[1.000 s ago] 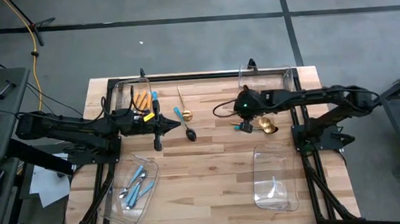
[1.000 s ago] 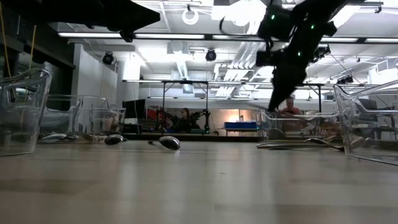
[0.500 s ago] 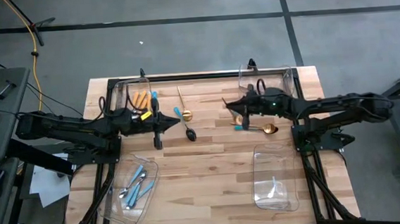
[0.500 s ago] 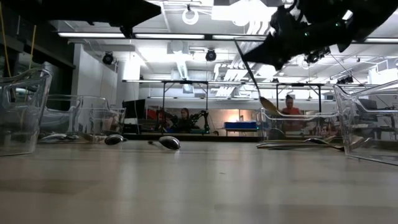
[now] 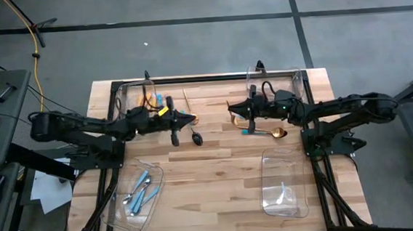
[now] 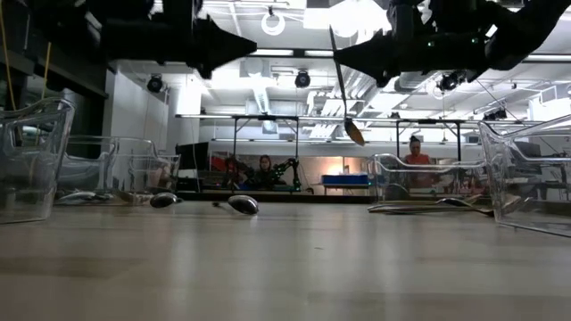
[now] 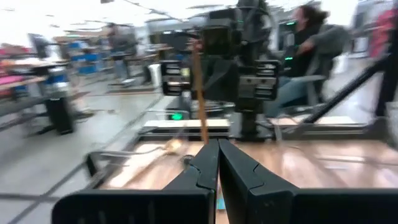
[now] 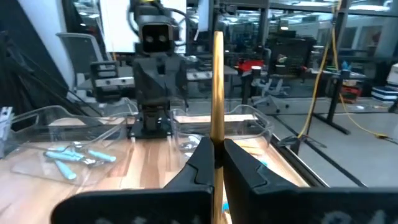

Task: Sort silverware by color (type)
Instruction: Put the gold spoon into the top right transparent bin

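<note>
Above the middle of the table, the right gripper (image 5: 233, 114) is clamped on a gold spoon (image 6: 344, 89), its fingers (image 8: 200, 163) pressed against the thin gold handle (image 8: 217, 93). From table height the spoon hangs clear of the wood, bowl end down and slightly tilted. Facing it, toward nine o'clock, the left gripper (image 5: 190, 119) has its fingers (image 7: 205, 168) pressed together with nothing between them.

Just under the left gripper's tip lie a black spoon (image 5: 196, 137) and a second gold spoon (image 5: 188, 104), the latter running toward twelve o'clock. Below the right gripper, at about five o'clock, another gold spoon (image 5: 274, 132) rests on the wood beside a blue-handled piece (image 5: 249, 131).

At ten o'clock of the table a clear bin (image 5: 124, 97) holds orange-handled pieces (image 5: 147, 100) and one blue handle (image 5: 159, 100). At seven o'clock a second clear bin (image 5: 118, 211) holds several light-blue-handled pieces (image 5: 140, 191). At five o'clock stands another clear bin (image 5: 282, 185), and one more (image 5: 296, 77) sits at one o'clock, behind the right arm.
</note>
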Robot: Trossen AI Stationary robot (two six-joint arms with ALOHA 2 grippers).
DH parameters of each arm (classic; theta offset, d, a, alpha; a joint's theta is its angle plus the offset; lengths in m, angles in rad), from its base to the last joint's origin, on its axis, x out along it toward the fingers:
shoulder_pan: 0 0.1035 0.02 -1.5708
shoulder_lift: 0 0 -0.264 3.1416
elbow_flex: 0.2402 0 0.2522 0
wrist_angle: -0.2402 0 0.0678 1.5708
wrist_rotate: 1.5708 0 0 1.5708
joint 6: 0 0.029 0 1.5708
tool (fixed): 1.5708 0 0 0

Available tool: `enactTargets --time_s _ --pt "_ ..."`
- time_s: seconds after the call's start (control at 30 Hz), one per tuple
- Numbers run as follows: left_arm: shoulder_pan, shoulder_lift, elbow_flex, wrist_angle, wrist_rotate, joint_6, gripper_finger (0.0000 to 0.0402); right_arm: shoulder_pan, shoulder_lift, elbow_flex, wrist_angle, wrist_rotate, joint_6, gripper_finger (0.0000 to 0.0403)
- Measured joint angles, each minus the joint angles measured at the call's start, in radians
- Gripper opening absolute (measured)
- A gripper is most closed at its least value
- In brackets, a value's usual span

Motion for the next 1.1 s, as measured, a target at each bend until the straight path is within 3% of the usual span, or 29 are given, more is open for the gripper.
enactTargets --time_s 0.1,0.3,0.77,0.87,0.97,1.1 --pt "0.050 0.066 0.000 0.067 0.082 -0.048 0.0003 0.000 0.034 0.000 0.038 -0.029 0.005 0.0000" --pt "0.106 0.077 0.000 0.080 0.087 -0.094 0.0003 0.000 0.086 0.000 0.086 -0.044 0.008 0.0000" --pt "0.111 0.068 0.000 0.073 0.088 -0.068 0.0003 0.000 0.090 0.001 0.111 -0.046 0.024 0.0000" --pt "0.111 0.068 0.000 0.073 0.088 -0.068 0.0003 -0.010 0.071 0.026 0.101 -0.005 0.012 0.0000" --pt "0.111 0.068 0.000 0.073 0.087 -0.071 0.0003 -0.047 0.026 0.109 -0.020 0.038 -0.054 0.0000" --pt "0.111 0.068 0.000 0.073 0.087 -0.093 0.0003 -0.105 -0.015 0.312 -0.423 0.132 -0.154 0.0000"
